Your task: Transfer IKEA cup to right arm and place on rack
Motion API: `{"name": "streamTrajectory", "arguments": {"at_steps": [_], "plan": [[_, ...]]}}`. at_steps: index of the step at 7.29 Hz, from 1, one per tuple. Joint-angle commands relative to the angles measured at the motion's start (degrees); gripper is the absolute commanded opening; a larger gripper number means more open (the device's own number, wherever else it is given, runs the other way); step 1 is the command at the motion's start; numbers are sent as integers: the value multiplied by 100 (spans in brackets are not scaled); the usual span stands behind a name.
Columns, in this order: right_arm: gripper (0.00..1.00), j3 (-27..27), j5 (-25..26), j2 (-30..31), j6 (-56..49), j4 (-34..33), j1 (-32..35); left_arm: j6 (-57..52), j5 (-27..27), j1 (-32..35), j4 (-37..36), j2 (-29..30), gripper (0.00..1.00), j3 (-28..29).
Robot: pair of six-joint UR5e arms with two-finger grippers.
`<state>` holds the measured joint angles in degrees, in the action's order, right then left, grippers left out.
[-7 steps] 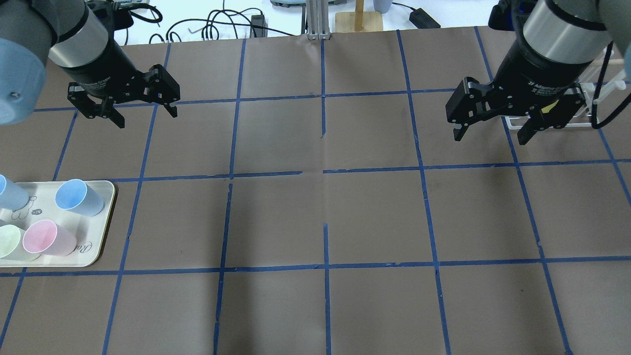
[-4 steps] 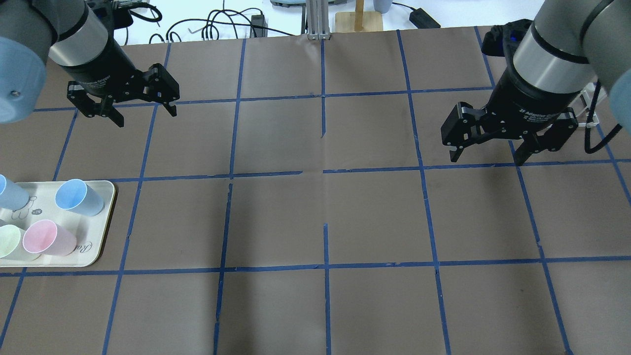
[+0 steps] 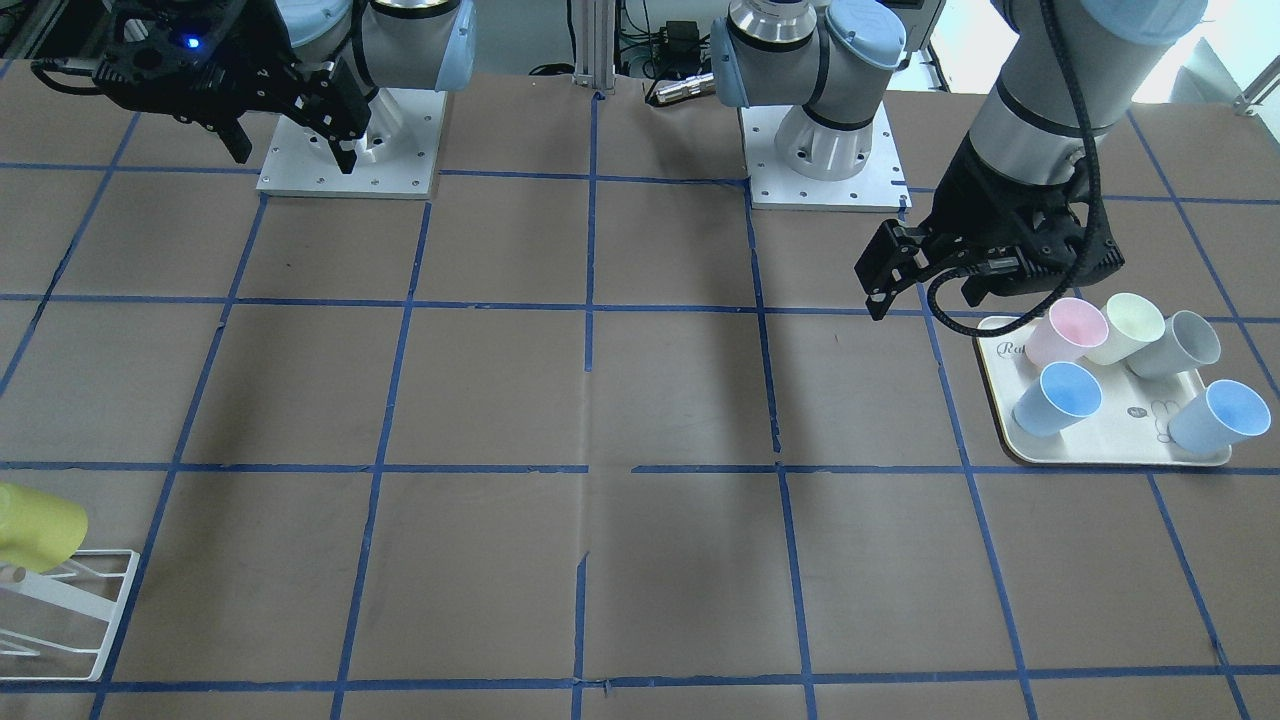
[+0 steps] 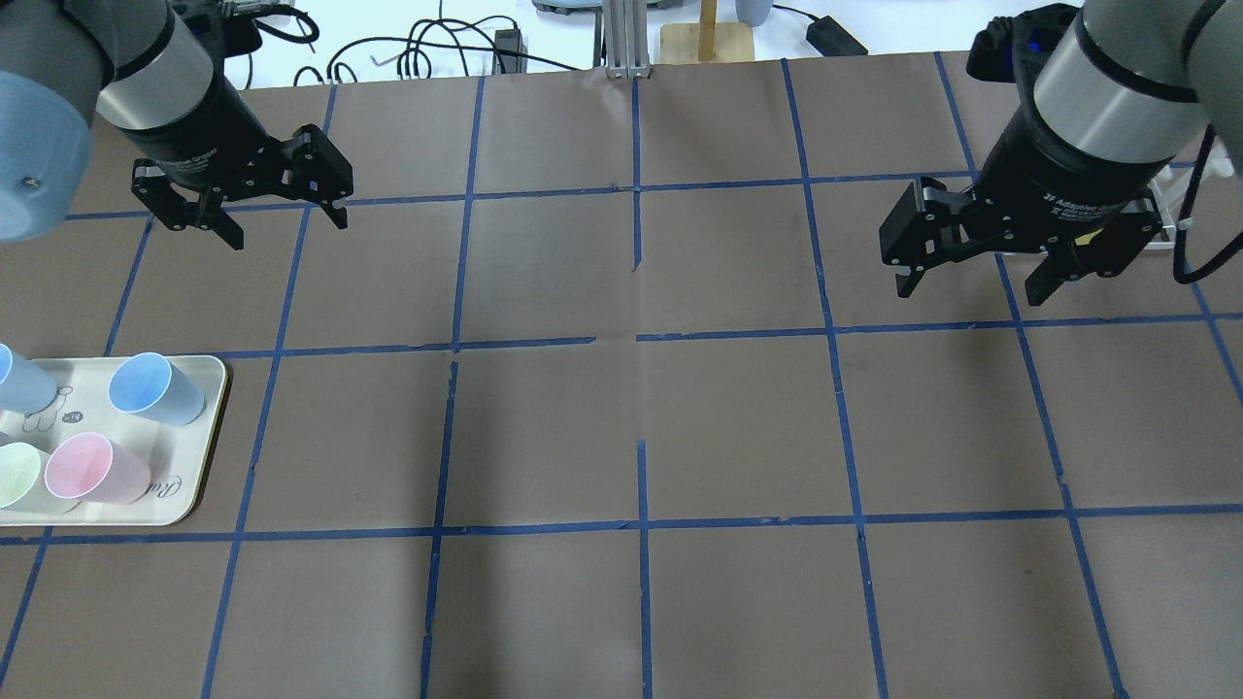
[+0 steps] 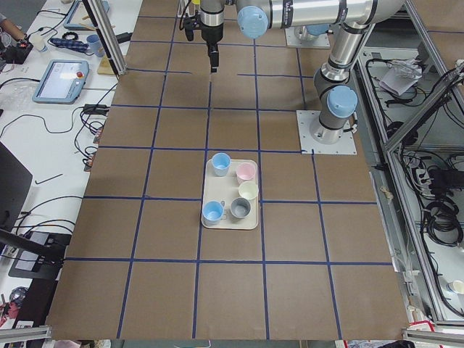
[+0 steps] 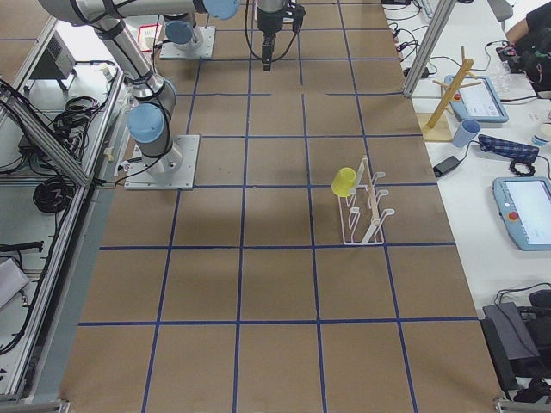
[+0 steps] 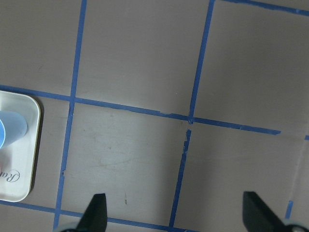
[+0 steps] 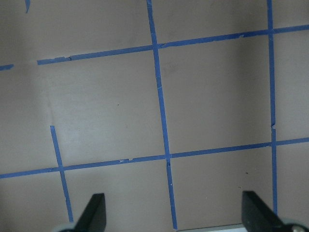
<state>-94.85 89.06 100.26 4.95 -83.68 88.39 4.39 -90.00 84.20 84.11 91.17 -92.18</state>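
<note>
The IKEA cup (image 6: 343,181) sits tipped on the rack (image 6: 366,215) at the far right of the table (image 4: 544,437), so placing looks finished. The right gripper (image 4: 971,288) hovers near it, jaws wide, empty; the left gripper (image 4: 287,233) likewise, far left. Next, both need only retreat.

This is a robotics lab. Two grey industrial arms (image 3: 1035,120) stand bolted to white base plates (image 3: 410,170) on a long table (image 4: 738,427). The table is papered brown and ruled into squares with blue tape (image 4: 544,530), and this grid spreads beneath the left gripper (image 4: 289,231) and the right gripper (image 4: 969,291). Past both grippers, at the table's far edge, an aluminium post (image 4: 621,39) rises with loose black cables (image 4: 427,49) lying beside it. Farther out on that side, a control tablet (image 5: 64,78) lies on a white side bench (image 5: 61,145). Behind the arms' bases, more bundled wiring (image 5: 435,214) hangs among metal framing.
</note>
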Motion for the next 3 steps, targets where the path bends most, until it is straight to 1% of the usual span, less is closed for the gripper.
{"name": "streamTrajectory", "arguments": {"at_steps": [1,2,3], "plan": [[100,37,-12,-7,-3,-16,-32,0,-26,52,18,-11,100,-2],[100,28,-38,-16,-3,-16,-32,9,-18,183,26,-63,100,7],[100,19,-56,-7,15,-8,-32,9,-35,454,131,-203,100,-62]]}}
